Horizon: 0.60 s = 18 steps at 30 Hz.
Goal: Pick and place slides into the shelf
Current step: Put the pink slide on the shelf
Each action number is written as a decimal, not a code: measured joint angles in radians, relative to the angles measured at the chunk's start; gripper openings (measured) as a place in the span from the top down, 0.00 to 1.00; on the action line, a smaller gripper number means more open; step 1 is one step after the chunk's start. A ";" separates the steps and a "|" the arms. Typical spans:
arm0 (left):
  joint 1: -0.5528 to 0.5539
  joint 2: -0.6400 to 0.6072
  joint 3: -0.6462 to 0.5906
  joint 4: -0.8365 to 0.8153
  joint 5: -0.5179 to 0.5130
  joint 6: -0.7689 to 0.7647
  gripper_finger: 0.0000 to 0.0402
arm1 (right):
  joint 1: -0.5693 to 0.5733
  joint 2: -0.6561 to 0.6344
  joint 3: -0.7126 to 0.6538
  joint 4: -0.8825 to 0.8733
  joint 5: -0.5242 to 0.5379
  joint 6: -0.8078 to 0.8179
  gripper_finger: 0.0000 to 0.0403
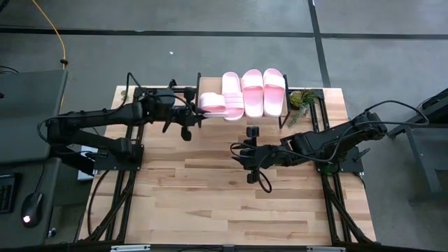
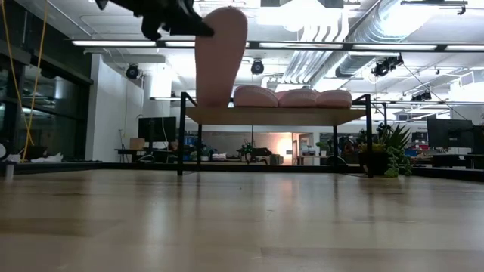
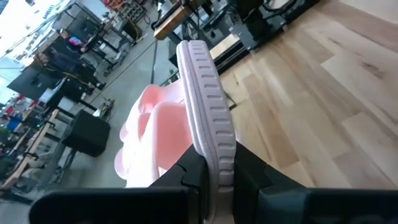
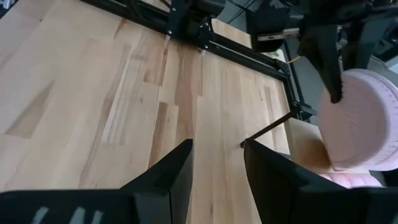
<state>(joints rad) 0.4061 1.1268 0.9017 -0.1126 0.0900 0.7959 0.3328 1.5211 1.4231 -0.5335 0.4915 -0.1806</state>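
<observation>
Tabletop (image 1: 210,203) is pale wooden planks on a dark metal frame, sitting on grey concrete floor, and the low view looks past it into a big open workshop with white ducts, strip lights and desks far off. Pale pink foam slide sandal (image 1: 209,103) with a ribbed edge hangs tilted on its side in the air, right at the left end of the small light-wood shelf with thin black legs (image 2: 276,115), at the table's far edge. Left gripper (image 3: 211,177) has its jaws nearly closed, pinching that sandal's sole edge. Three more matching pink slides (image 1: 253,92) already lie side by side on the shelf top. A small green potted plant (image 1: 302,100) sits just right of the shelf. Right gripper (image 1: 246,157) hovers mid-table, jaws partly apart, holding nothing.
</observation>
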 joint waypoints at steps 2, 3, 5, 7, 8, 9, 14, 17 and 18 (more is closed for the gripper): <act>0.020 0.000 -0.013 0.015 0.013 -0.001 0.93 | 0.000 0.000 0.000 0.000 -0.002 0.000 0.67; 0.029 0.000 -0.017 0.017 0.021 -0.003 0.93 | 0.000 0.000 0.000 0.000 -0.003 0.000 0.67; 0.048 -0.001 -0.026 0.017 0.048 -0.005 0.93 | 0.000 0.000 0.000 0.000 -0.003 0.000 0.67; 0.064 -0.001 -0.035 0.015 0.070 -0.007 0.93 | 0.000 0.000 0.000 0.000 -0.008 0.000 0.67; 0.070 -0.001 -0.039 0.015 0.072 -0.008 0.93 | 0.000 0.000 0.000 0.000 -0.014 0.000 0.67; 0.076 -0.001 -0.043 0.015 0.073 -0.009 0.93 | 0.000 0.000 0.000 0.000 -0.018 0.000 0.67; 0.107 0.000 -0.062 0.013 0.087 -0.010 0.93 | 0.000 0.000 0.000 0.000 -0.030 0.000 0.67; 0.131 0.000 -0.071 0.012 0.106 -0.011 0.93 | 0.000 0.000 0.000 0.000 -0.031 0.000 0.67; 0.138 0.000 -0.073 0.012 0.109 -0.011 0.93 | 0.000 0.000 0.000 0.000 -0.031 0.000 0.67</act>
<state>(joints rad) 0.5440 1.1267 0.8284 -0.1005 0.1993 0.7845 0.3325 1.5211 1.4231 -0.5339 0.4610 -0.1810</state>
